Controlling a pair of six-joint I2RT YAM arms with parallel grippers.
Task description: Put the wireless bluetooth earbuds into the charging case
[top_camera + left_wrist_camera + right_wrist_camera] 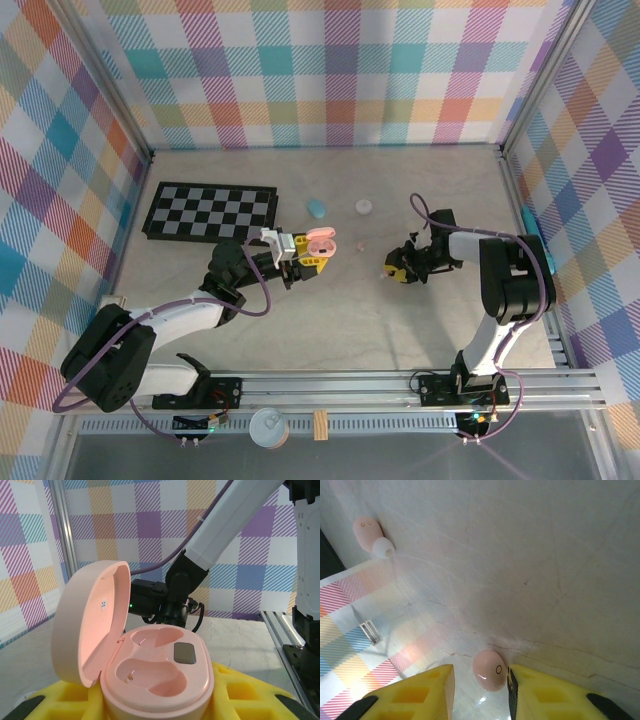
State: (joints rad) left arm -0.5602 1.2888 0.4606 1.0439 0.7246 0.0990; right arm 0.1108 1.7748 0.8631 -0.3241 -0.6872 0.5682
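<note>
The open pink case [160,675], both wells empty, is clamped in the left pincer [308,252]. Right of it, the right pincer [481,675] is narrowly parted around one pink earbud [489,670] on the table [330,325]. It should be closed gently and centred. Behind the case, a checkered board [210,212], a blue case [317,208] and a white case [364,207] block nothing. A second pink earbud [367,530] lies just right of the case.

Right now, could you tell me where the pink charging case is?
Top view: the pink charging case sits near centre, clamped in the left arm's yellow fingers, right of the checkerboard.
</note>
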